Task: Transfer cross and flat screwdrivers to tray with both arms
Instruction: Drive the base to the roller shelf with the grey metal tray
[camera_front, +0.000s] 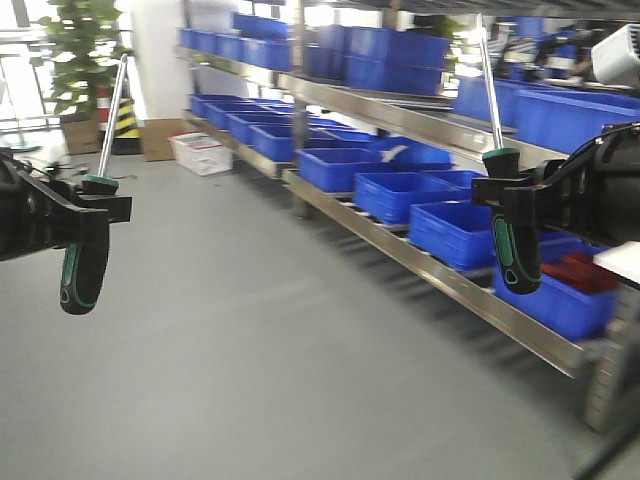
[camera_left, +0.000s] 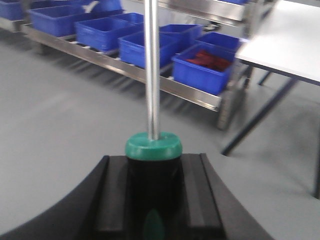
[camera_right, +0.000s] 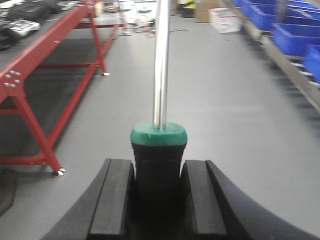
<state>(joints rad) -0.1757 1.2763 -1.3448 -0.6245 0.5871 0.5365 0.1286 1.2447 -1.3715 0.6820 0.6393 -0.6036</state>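
Both arms hang in mid-air above the grey floor (camera_front: 260, 380), each holding a tool. On the left, the left gripper (camera_front: 100, 213) is clenched on the black-and-green handle of the left screwdriver (camera_front: 82, 265) — silver shaft pointing up and leaning a little right, handle end hanging below the jaws. On the right, the right gripper (camera_front: 503, 195) clamps the right screwdriver (camera_front: 516, 250) the same way, near the steel rack (camera_front: 450, 285) of blue bins (camera_front: 450, 232). The two tools are well apart — which is cross and which flat, I cannot tell.

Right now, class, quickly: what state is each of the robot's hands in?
Left hand: closed on a screwdriver, shaft pointing up.
Right hand: closed on the other screwdriver, shaft pointing up.
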